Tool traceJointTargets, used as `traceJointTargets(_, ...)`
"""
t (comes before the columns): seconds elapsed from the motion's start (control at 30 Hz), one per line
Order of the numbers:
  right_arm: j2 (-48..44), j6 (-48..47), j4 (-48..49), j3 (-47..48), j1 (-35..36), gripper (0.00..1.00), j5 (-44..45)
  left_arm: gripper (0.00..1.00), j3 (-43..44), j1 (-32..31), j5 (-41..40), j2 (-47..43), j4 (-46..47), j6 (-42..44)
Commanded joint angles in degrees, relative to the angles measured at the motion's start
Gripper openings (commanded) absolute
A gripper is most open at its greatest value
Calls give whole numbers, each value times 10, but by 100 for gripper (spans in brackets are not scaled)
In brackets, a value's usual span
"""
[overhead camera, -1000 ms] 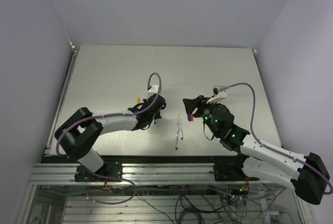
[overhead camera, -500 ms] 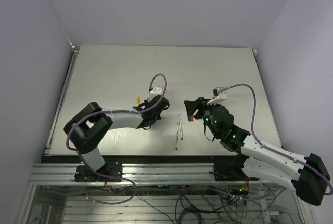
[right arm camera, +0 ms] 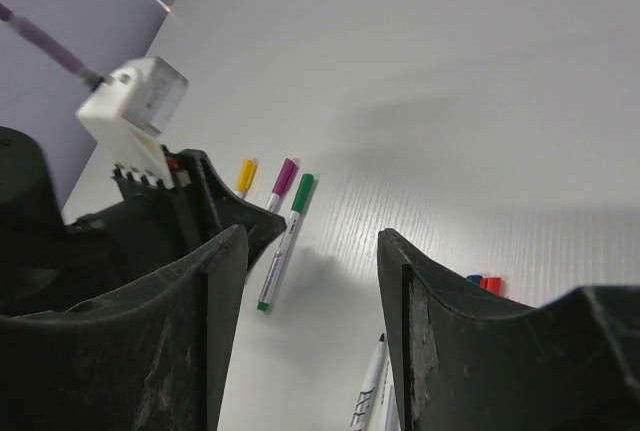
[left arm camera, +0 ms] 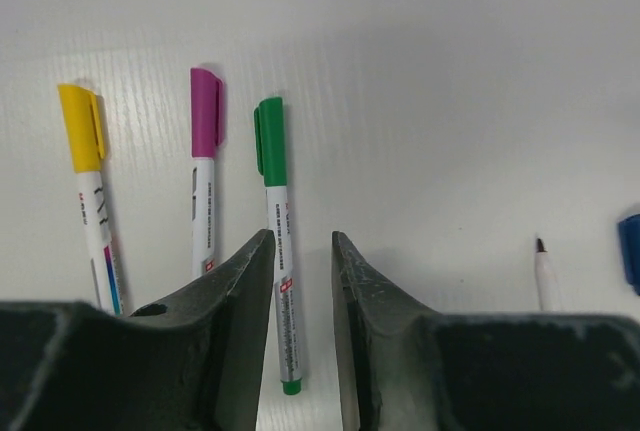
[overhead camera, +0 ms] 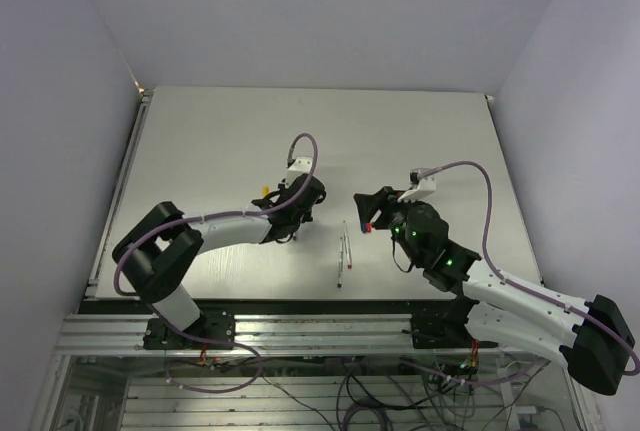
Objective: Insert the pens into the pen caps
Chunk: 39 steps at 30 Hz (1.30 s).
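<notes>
Three capped pens lie side by side in the left wrist view: yellow (left arm camera: 88, 181), purple (left arm camera: 203, 161) and green (left arm camera: 275, 231). My left gripper (left arm camera: 303, 241) hovers over the green pen with its jaws a narrow gap apart and nothing between them. It sits left of centre in the top view (overhead camera: 297, 213). An uncapped pen (left arm camera: 543, 276) and a blue cap (left arm camera: 630, 261) show at the right. My right gripper (right arm camera: 312, 236) is half open and empty, above the table (overhead camera: 362, 207). Red and blue caps (right arm camera: 485, 284) lie together beyond it. Uncapped pens (overhead camera: 345, 251) lie below it.
The pale table (overhead camera: 200, 141) has its back edge against the wall and raised rails along the sides. My two grippers are close together near the table's middle, with the left wrist camera (right arm camera: 135, 106) in front of the right gripper.
My left wrist has lifted and drawn back a little from the capped pens, and its elbow has shifted. My right arm has barely moved.
</notes>
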Motion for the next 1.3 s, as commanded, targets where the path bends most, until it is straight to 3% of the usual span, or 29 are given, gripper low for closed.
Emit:
traceJointTargets(0.0, -8, 13, -14, -4, 1, 54, 24, 40, 21, 2, -10, -50, -22, 7)
traceJointTargets(0.23, -25, 53, -71, -10, 2, 54, 81, 44, -25, -9, 67, -111, -15, 1)
traceJointTargets(0.53, -52, 113, -156, -15, 1, 54, 149, 47, -64, -100, 98, -141, -34, -22)
traceJointTargets(0.63, -64, 123, -163, -22, 1, 54, 157, 53, -67, -129, 96, -145, -34, -19)
traceJointTargets(0.7, -71, 129, -164, -26, 1, 54, 159, 61, -61, -152, 95, -138, -35, -14)
traceJointTargets(0.97, -83, 141, -182, -26, 2, 54, 160, 60, -23, -228, 60, -60, -56, -21)
traceJointTargets(1.27, -96, 141, -184, -34, 1, 54, 163, 59, -3, -246, 33, -21, -70, -34)
